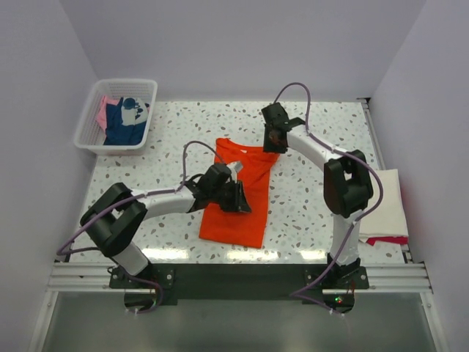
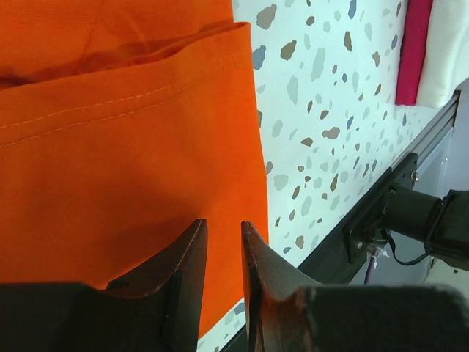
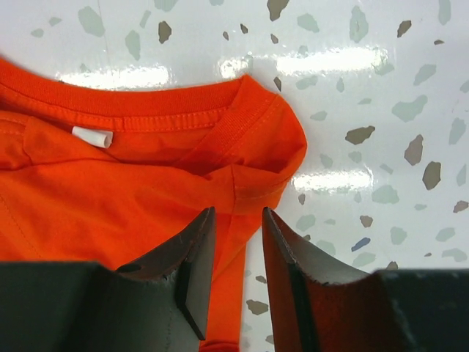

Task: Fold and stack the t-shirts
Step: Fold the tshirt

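You have the orange shirt (image 1: pixel 234 224) folded narrow, left gripper (image 2: pixel 223 224) and right gripper (image 3: pixel 238 213) jaws barely apart, holding nothing; stack (image 1: pixel 385 198) shows two, basket (image 1: pixel 88 121) more.

The speckled white table (image 1: pixel 308 220) carries an orange t-shirt (image 1: pixel 234 216) mid-table, a mesh basket (image 1: pixel 86 125) far-left — and, at the right edge, a cream-white shirt (image 1: pixel 388 198) over a red shirt (image 1: pixel 388 240).

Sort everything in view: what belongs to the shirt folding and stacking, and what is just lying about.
Belongs to the job:
orange t-shirt, folded narrow on the table
cream-white t-shirt, lying on a red t-shirt
navy blue t-shirt and pink t-shirt, both in the basket
left gripper
right gripper

Just lying about:
white mesh basket
speckled table
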Motion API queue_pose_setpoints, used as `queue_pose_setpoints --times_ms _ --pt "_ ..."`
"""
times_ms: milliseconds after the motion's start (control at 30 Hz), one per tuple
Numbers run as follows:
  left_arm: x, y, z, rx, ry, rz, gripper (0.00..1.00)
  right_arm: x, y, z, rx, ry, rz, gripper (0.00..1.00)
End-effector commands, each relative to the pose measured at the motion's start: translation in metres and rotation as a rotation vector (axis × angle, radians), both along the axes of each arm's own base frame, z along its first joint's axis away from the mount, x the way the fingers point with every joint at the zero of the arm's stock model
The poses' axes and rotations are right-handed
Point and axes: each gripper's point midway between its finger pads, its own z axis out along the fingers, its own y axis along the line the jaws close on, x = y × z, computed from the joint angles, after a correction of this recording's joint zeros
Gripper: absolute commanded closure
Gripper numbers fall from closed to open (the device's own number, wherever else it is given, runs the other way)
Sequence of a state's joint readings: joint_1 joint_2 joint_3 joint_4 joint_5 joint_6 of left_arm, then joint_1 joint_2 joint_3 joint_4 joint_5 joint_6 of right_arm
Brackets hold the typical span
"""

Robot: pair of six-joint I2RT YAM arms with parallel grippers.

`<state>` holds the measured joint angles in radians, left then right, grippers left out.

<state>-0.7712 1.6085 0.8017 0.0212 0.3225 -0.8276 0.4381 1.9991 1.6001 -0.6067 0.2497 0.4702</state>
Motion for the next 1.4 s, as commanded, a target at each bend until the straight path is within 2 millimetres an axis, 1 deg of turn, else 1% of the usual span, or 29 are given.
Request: queue_pose_setpoints --times_ms 0,33,67,200,300,367,400,467,500,533,567,600,667,700,767,800,833,900,933,967,1000,1067,1367 --pt "0.008 -0.027 0.017 -0.057 -0.062 -0.040 0.71 0.014 0.002 -0.003 -0.035 -0.016 0.002 0.64" --pt "0.007 -0.028 0.015 -0.053 -0.061 -0.044 0.71 0.016 0.005 -0.002 -0.032 -0.017 0.005 0.64" --pt "0.007 -0.030 0.014 -0.049 -0.061 -0.050 0.71 0.015 0.002 -0.009 -0.051 0.002 -0.001 0.62" --pt "0.003 -0.032 -0.001 -0.022 -0.041 -0.062 0.71 0.016 0.002 -0.014 -0.065 0.010 -0.009 0.59" --pt "0.001 -0.032 -0.010 -0.003 -0.032 -0.066 0.71 0.016 0.004 -0.021 -0.067 0.020 -0.008 0.59" --pt "0.001 -0.032 -0.013 0.003 -0.029 -0.069 0.71 0.017 0.006 -0.025 -0.064 0.030 -0.007 0.61" --pt "0.001 -0.031 -0.017 0.012 -0.027 -0.068 0.71 0.017 0.008 -0.027 -0.062 0.033 -0.004 0.65" --pt "0.000 -0.029 -0.022 0.030 -0.024 -0.069 0.72 0.020 0.011 -0.025 -0.051 0.020 -0.005 0.71" --pt "0.000 -0.029 -0.024 0.037 -0.022 -0.069 0.72 0.021 0.013 -0.023 -0.046 0.015 0.001 0.79" --pt "0.000 -0.027 -0.026 0.045 -0.020 -0.069 0.72 0.022 0.013 -0.023 -0.043 0.012 -0.001 0.83" --pt "0.001 -0.027 -0.028 0.054 -0.022 -0.070 0.73 0.023 0.014 -0.021 -0.041 0.008 -0.001 0.86" --pt "0.000 -0.025 -0.032 0.064 -0.017 -0.072 0.73 0.027 0.016 -0.017 -0.038 -0.002 0.001 0.93" --pt "-0.001 -0.024 -0.035 0.077 -0.017 -0.074 0.74 0.030 0.017 -0.010 -0.042 -0.020 0.002 0.96" --pt "-0.002 -0.022 -0.039 0.090 -0.008 -0.075 0.74 0.033 0.021 -0.004 -0.048 -0.038 0.011 0.96" --pt "-0.002 -0.022 -0.041 0.102 -0.010 -0.084 0.74 0.035 0.021 0.005 -0.067 -0.060 0.015 0.96" --pt "-0.003 -0.020 -0.045 0.115 -0.003 -0.086 0.75 0.039 0.025 0.014 -0.070 -0.084 0.021 0.96" --pt "-0.004 -0.020 -0.046 0.120 0.000 -0.087 0.75 0.041 0.027 0.018 -0.083 -0.095 0.032 0.96" --pt "-0.005 -0.019 -0.049 0.128 0.001 -0.096 0.75 0.043 0.029 0.021 -0.108 -0.099 0.044 0.96" --pt "-0.006 -0.019 -0.050 0.131 0.005 -0.097 0.75 0.047 0.034 0.029 -0.108 -0.116 0.058 0.96" --pt "-0.007 -0.018 -0.050 0.132 0.006 -0.099 0.76 0.047 0.034 0.023 -0.122 -0.101 0.064 0.96" --pt "-0.008 -0.018 -0.051 0.133 0.007 -0.099 0.76 0.050 0.038 0.027 -0.122 -0.111 0.072 0.96" --pt "-0.008 -0.018 -0.051 0.133 0.006 -0.102 0.76 0.050 0.040 0.024 -0.131 -0.099 0.091 0.95" --pt "-0.009 -0.018 -0.049 0.128 0.002 -0.104 0.76 0.050 0.050 -0.012 -0.124 -0.047 0.123 0.93"
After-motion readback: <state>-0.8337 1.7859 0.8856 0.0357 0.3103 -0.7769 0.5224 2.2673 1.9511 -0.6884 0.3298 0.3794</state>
